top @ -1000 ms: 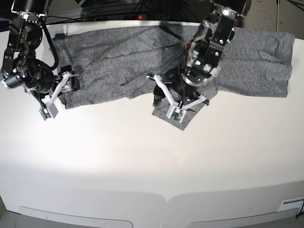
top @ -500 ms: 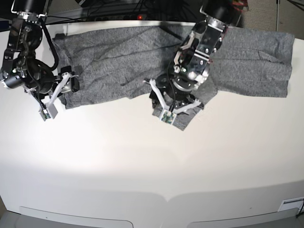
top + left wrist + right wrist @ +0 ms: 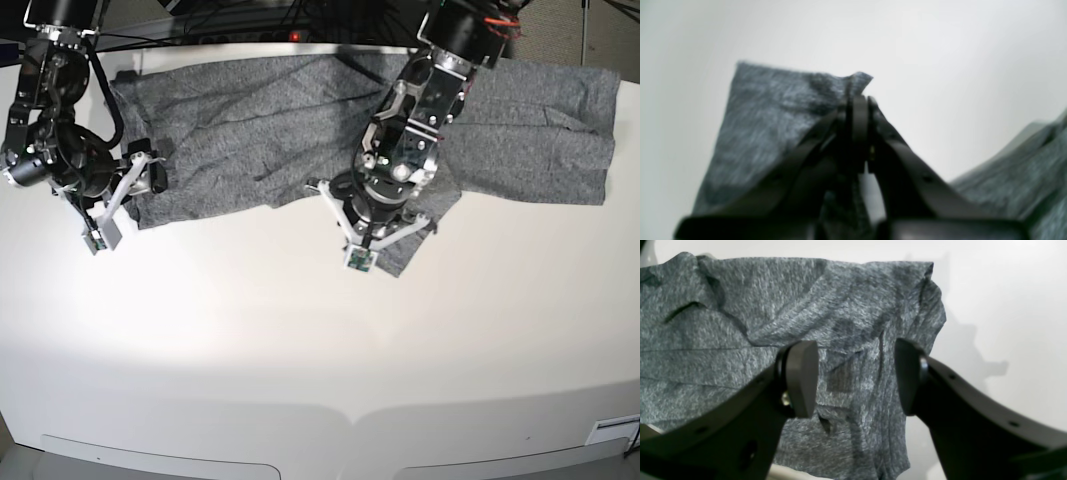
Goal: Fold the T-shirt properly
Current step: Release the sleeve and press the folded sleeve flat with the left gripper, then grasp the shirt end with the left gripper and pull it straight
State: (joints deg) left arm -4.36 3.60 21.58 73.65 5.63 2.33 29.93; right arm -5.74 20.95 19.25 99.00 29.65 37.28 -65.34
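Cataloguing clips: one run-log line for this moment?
left claw: shut on shirt edge | right claw: open over shirt corner | shirt: partly folded

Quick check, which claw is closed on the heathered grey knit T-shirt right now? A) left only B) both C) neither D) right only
A: in the left wrist view the left claw has its jaws pressed together on an edge of the heathered grey knit T-shirt, while the right claw hangs over the cloth with its jaws wide apart.
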